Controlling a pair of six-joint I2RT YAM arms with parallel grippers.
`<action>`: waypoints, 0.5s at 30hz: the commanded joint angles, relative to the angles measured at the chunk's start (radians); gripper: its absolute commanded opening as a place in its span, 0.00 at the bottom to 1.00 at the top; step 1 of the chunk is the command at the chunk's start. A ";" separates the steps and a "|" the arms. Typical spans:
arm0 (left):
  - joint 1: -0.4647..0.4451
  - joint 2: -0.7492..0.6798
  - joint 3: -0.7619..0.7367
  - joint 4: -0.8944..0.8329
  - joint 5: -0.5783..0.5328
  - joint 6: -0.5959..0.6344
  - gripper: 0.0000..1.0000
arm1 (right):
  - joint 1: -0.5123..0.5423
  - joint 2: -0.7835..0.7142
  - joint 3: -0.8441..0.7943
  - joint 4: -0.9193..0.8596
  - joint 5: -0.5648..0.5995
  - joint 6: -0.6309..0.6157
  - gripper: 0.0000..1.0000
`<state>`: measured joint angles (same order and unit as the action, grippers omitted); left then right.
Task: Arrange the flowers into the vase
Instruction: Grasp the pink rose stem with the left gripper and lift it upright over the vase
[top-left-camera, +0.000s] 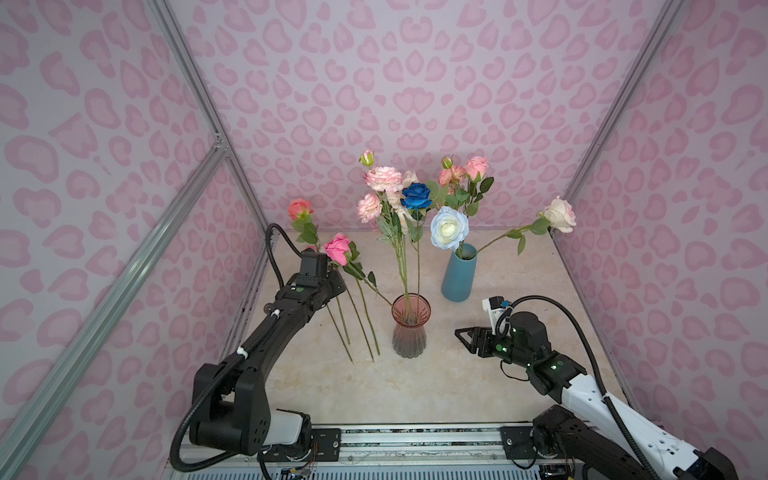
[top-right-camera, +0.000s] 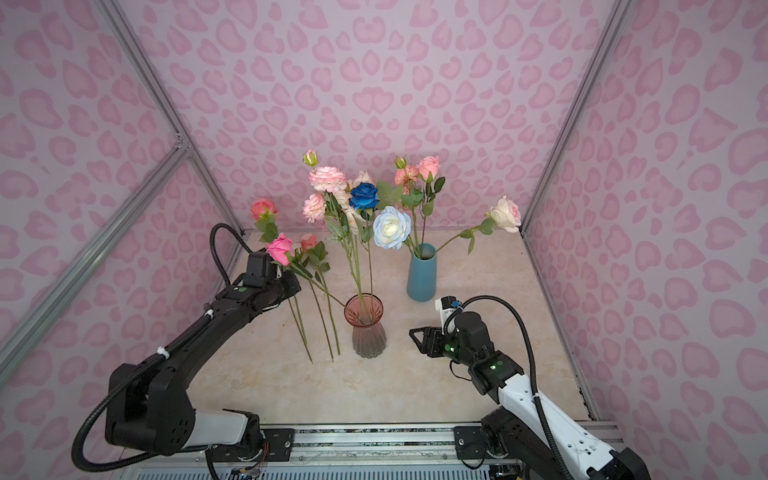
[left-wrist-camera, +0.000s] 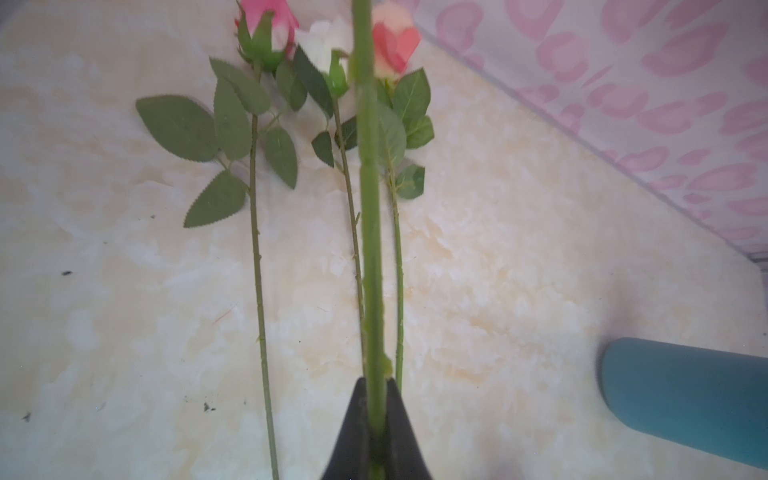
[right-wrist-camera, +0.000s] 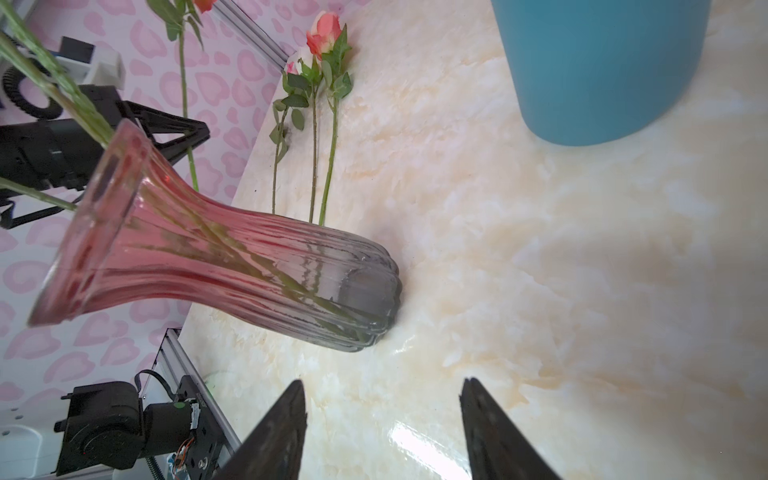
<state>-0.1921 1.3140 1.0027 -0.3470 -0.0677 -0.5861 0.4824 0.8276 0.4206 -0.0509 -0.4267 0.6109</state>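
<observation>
Pink-patterned walls enclose a marble table (top-left-camera: 457, 386). Left of centre in a top view, the left gripper (left-wrist-camera: 376, 384) pinches a pink rose (top-left-camera: 337, 248) by its stem, whose foot hangs to the left of the glass vase (top-left-camera: 409, 332). The right gripper (right-wrist-camera: 383, 384) hangs spread and empty at lower right. Lifting looks to be the step in hand; the next move probably calls for raising the stem further. Three roses (left-wrist-camera: 257, 266) lie on the table.

A cream marble-patterned tabletop (top-left-camera: 415, 386), flecked with a few dark specks (left-wrist-camera: 66, 273), lay inside walls (top-left-camera: 415, 83) papered in pink blotches, with aluminium frame bars (top-left-camera: 124, 276) at the corners and a metal rail (top-left-camera: 415, 435) across the near edge.
</observation>
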 joint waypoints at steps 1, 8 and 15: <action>-0.004 -0.112 0.004 -0.064 -0.043 0.032 0.03 | 0.002 -0.014 0.016 -0.008 0.001 0.003 0.60; -0.019 -0.467 0.017 0.001 -0.055 0.159 0.03 | 0.006 -0.058 0.045 -0.061 0.022 0.001 0.59; -0.026 -0.645 0.062 0.162 0.201 0.290 0.03 | 0.010 -0.071 0.066 -0.077 0.063 -0.004 0.59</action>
<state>-0.2165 0.6842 1.0489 -0.2874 -0.0151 -0.3687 0.4908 0.7563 0.4812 -0.1143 -0.3920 0.6132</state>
